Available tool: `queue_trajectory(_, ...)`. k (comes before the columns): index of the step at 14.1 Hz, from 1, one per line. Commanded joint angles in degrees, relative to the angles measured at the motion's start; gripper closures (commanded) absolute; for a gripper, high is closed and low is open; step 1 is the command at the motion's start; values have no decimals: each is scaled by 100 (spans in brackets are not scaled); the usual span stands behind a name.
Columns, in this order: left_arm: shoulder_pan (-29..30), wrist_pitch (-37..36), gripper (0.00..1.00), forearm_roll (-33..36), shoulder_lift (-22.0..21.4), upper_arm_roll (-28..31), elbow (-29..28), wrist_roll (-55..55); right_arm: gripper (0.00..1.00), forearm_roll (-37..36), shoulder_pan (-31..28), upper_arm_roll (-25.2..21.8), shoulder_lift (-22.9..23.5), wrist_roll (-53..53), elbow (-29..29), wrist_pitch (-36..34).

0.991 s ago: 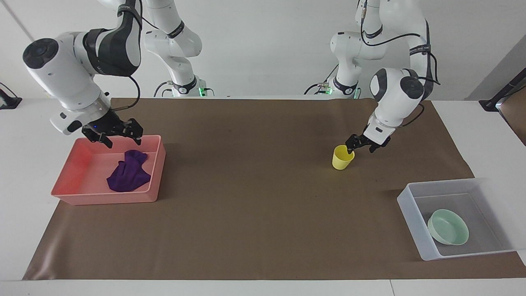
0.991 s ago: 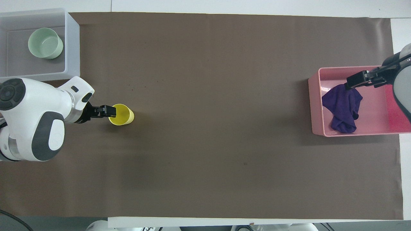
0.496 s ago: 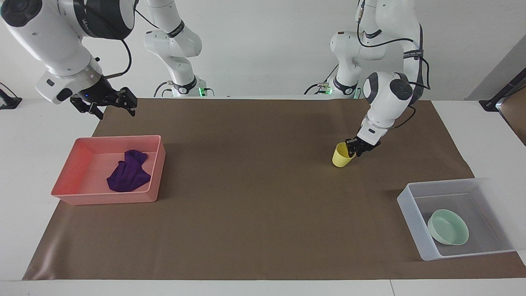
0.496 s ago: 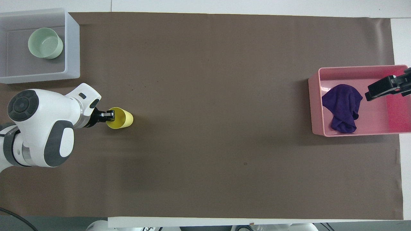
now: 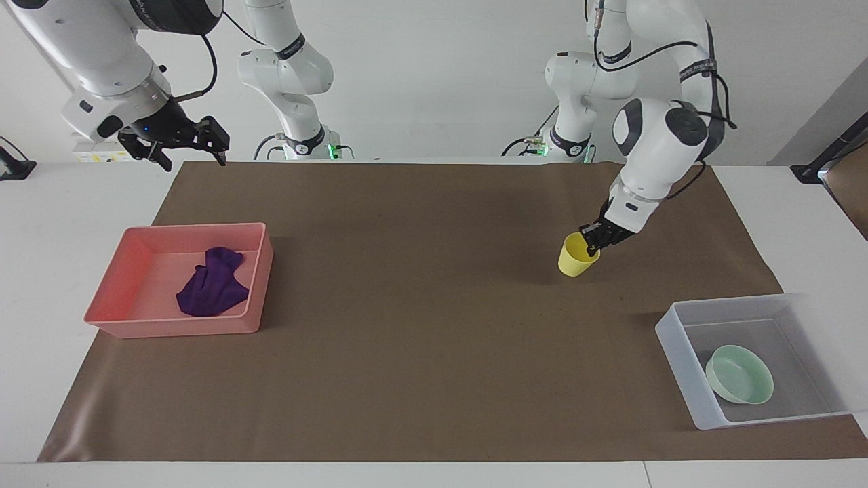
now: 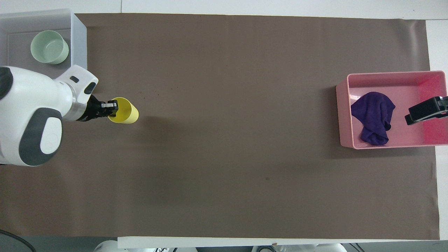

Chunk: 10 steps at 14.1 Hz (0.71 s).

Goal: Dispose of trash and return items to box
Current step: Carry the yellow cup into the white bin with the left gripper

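Left gripper (image 5: 594, 242) clamped on the rim of the yellow cup (image 5: 575, 255), box (image 5: 685, 369) farther from the robots, toward the left arm's end.

One finger sits inside the cup. The facing view shows it tilted and seemingly just off the mat; the overhead view cannot tell height. The green bowl (image 6: 49, 47) lies in the box. The right gripper (image 5: 178, 141), fingers spread and empty, waits raised by the pink tray (image 5: 169, 329) holding the purple rag (image 5: 211, 292).
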State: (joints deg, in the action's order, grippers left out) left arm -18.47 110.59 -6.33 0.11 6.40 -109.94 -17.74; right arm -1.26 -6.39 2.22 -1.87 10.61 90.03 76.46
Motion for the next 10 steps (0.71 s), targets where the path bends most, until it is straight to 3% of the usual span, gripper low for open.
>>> queue_trajectory(1, 895, -1644, 100, 254, 1839, 28, 3200, 33, 0, -50, -91, 77, -112, 64, 137, -26)
queue_trajectory(3, 1440, -1175, 100, 273, 2569, 10, 3985, 330, 0, -41, -99, 77, -112, 64, 137, -26)
queue_trajectory(5, 1915, -760, 100, 255, 3247, -42, 4374, 927, 0, -41, -91, 77, -112, 82, 137, -17)
queue_trajectory(10, 2295, 129, 100, -395, 3934, -69, 4394, 1115, 0, -14, -82, 77, -112, 73, 137, -8)
